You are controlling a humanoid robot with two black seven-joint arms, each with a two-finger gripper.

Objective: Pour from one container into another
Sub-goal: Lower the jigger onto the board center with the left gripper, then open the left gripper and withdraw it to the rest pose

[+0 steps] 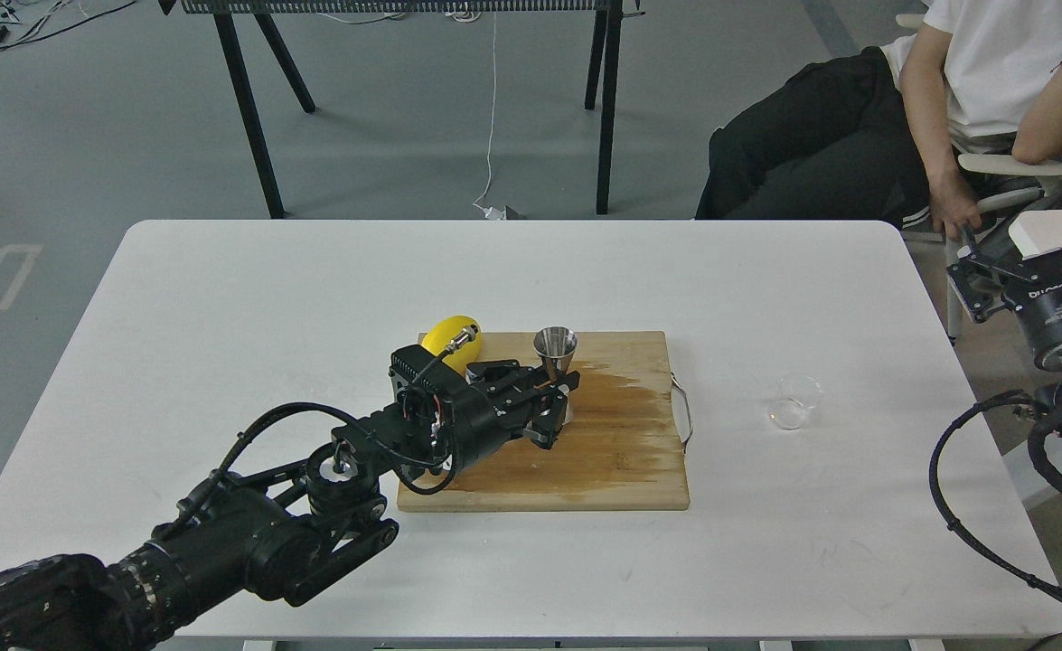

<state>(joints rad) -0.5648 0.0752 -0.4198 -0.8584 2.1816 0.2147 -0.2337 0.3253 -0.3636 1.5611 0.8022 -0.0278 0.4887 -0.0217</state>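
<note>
The shiny steel jigger (555,349) stands upright over the back of the wooden cutting board (612,470). My left gripper (556,400) is shut on its lower cone, which the fingers mostly hide. The small clear glass cup (793,401) sits alone on the white table to the right of the board, with no gripper near it. My right gripper (1028,258) hangs off the table's right edge, far from the cup, its fingers spread apart with nothing gripped.
A yellow lemon (446,334) lies at the board's back left corner, just behind my left wrist. A dark wet stain (625,398) covers the board's middle. A seated person (946,99) is beyond the far right corner.
</note>
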